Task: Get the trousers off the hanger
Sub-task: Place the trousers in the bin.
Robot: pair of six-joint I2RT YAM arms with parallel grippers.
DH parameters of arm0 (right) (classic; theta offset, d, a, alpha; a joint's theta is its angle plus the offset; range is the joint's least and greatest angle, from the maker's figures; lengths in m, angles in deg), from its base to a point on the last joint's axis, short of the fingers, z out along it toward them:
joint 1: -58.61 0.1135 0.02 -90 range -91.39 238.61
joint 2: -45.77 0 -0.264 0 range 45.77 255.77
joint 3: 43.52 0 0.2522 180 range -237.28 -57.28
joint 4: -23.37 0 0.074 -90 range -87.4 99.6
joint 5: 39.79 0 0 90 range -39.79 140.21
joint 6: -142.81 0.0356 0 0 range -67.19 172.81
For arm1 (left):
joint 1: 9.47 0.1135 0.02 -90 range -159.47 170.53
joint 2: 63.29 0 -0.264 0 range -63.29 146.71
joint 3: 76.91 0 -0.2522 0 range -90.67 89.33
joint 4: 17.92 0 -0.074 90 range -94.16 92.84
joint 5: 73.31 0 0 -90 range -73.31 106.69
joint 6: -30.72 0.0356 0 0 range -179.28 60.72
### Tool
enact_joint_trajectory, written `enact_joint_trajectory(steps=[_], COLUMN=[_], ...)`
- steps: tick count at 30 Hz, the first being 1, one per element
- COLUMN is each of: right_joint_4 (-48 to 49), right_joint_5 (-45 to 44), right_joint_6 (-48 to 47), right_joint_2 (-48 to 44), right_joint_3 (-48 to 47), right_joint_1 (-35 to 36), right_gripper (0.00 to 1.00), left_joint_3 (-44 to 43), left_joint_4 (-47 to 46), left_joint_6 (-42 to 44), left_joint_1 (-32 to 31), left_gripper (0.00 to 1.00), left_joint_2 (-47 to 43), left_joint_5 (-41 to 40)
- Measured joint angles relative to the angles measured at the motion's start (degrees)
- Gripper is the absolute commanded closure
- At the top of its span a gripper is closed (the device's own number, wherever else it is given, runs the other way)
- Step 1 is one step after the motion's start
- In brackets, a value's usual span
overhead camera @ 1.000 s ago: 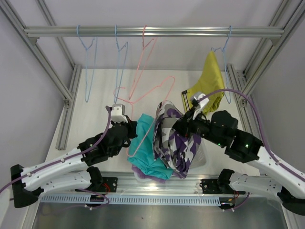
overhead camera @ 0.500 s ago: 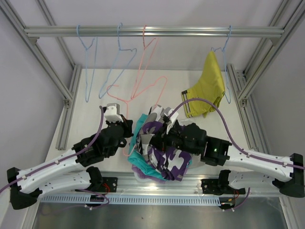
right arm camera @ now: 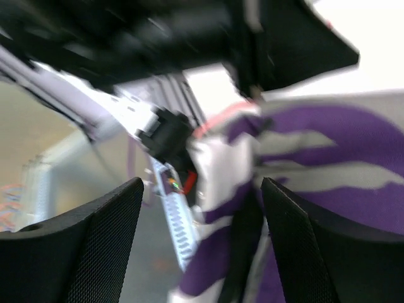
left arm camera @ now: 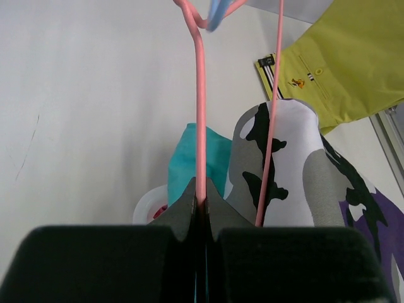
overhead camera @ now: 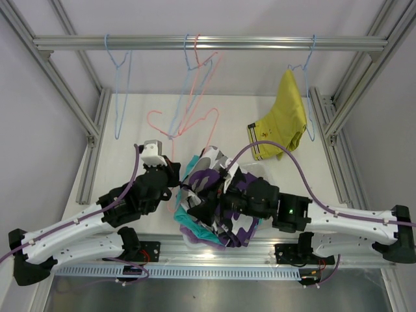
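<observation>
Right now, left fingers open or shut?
Shut: in the left wrist view, the left fingers pinch the pink hanger wire, no gap between them.

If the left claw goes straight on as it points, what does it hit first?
Likely the teal trousers just past the left claw, which is shut on the pink hanger; depth unclear.

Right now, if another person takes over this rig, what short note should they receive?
The left fingers are shut on the pink hanger wire. The right fingers stand apart at the heap, though that view is blurred. The purple camouflage trousers and the teal trousers lie heaped together. I cannot tell whether the purple pair is wholly free of the hanger. Left to do: the mustard trousers hang on a blue hanger at the right.
</observation>
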Motion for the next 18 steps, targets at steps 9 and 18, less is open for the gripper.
enact_joint_trajectory(steps=[9, 18], right_joint_4=[-2.4, -4.76], right_joint_5=[0.24, -5.51], right_joint_6=[-1.66, -3.65], right_joint_2=[-11.3, -9.07], right_joint_3=[-6.71, -4.35], right_joint_1=[0.81, 0.68], right_gripper=[0.43, 0.66], left_joint_3=[-0.68, -5.4], left_joint_4=[1.2, 7.45], left_joint_6=[1.55, 1.42], left_joint_1=[0.0, 0.0], left_gripper=[0.99, 1.0], left_joint_2=[-0.87, -3.65], left_joint_5=[0.0, 1.66])
